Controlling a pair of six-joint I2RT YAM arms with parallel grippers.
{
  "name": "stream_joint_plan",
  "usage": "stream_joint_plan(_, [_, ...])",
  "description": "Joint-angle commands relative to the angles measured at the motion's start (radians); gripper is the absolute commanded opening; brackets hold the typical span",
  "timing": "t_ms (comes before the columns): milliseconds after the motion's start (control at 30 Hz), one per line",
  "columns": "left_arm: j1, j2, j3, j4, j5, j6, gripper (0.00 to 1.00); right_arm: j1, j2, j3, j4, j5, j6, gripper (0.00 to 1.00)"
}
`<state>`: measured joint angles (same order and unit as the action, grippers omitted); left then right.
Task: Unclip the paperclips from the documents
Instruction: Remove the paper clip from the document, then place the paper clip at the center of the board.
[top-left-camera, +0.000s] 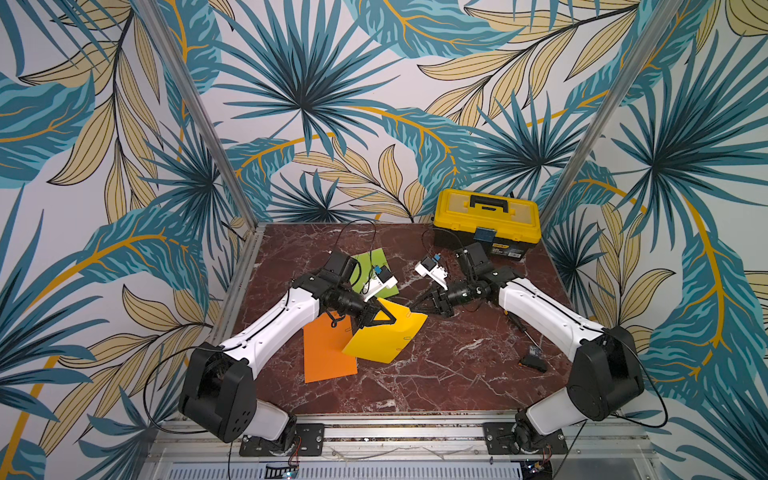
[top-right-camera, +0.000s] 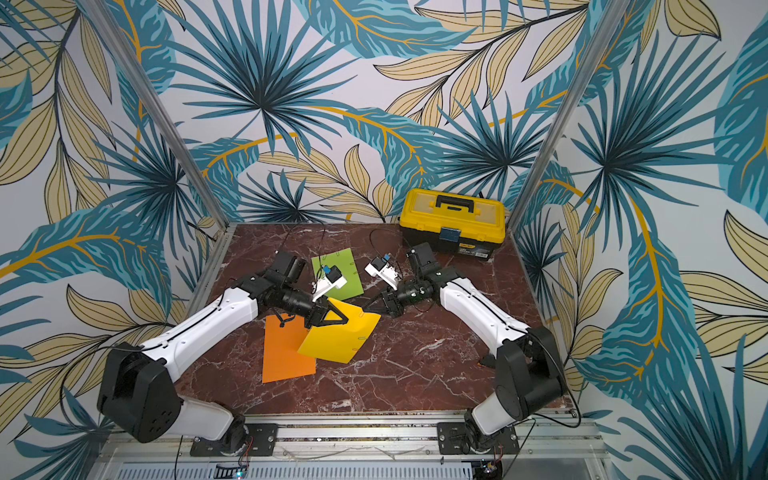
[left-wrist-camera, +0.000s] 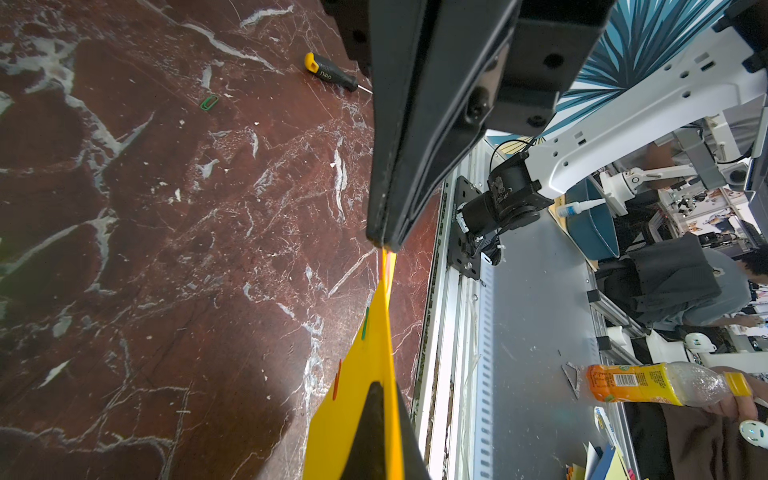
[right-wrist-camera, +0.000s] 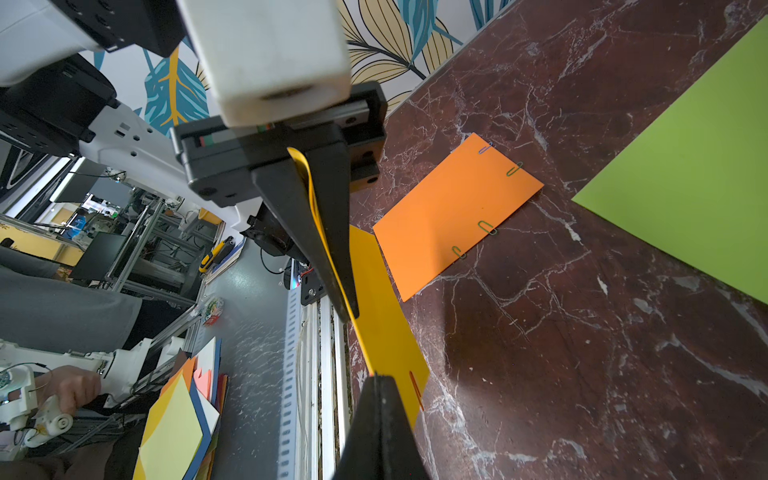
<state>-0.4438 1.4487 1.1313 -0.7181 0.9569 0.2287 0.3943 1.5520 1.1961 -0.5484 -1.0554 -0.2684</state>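
Left gripper (top-left-camera: 392, 322) clamping golden yellow sheet (top-left-camera: 386, 340) near rear corner, holding that side raised off marble table (top-left-camera: 457, 374). Right gripper (top-left-camera: 411, 308) closed, pinching same sheet's far edge beside red paperclip (right-wrist-camera: 414, 388). Orange sheet (top-left-camera: 326, 357) lying flat, partly under yellow, green paperclips (right-wrist-camera: 485, 227) sitting on its edge. Lime green sheet (top-left-camera: 374, 259) lying flat behind.

In both top views the paperclips (top-left-camera: 407, 337) on the yellow sheet (top-left-camera: 384, 338) are too small to tell colour. The orange sheet (top-left-camera: 328, 357) lies partly under it and the left arm (top-left-camera: 282, 320); the green sheet (top-left-camera: 376, 257) partly behind the left wrist camera (top-left-camera: 380, 282). Whether the right gripper (top-left-camera: 412, 309) pinches paper or clip at the yellow edge is hidden by its tips. A small dark thing (top-left-camera: 533, 362) near the right arm (top-left-camera: 548, 316) is blurred
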Motion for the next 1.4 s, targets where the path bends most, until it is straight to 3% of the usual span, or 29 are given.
stream_joint_plan(0, [0.002,0.01,0.004,-0.101,-0.029,0.014,0.0,-0.036,-0.036,-0.01,0.037,0.013,0.005,0.05])
stream_joint_plan(533, [0.002,0.006,0.02,-0.102,-0.036,0.012,0.0,-0.047,-0.032,-0.02,0.085,0.061,0.054,0.05])
stream_joint_plan(800, [0.007,0.003,0.07,-0.102,-0.047,-0.006,0.0,-0.134,-0.037,-0.116,0.27,0.239,0.271,0.06])
stream_joint_plan(1133, [0.008,0.027,0.125,-0.101,-0.054,-0.012,0.0,-0.297,0.074,-0.163,0.32,0.561,0.558,0.05])
stream_joint_plan(1367, [0.008,0.025,0.121,-0.101,-0.051,-0.017,0.0,-0.368,0.155,-0.203,0.443,0.636,0.725,0.05])
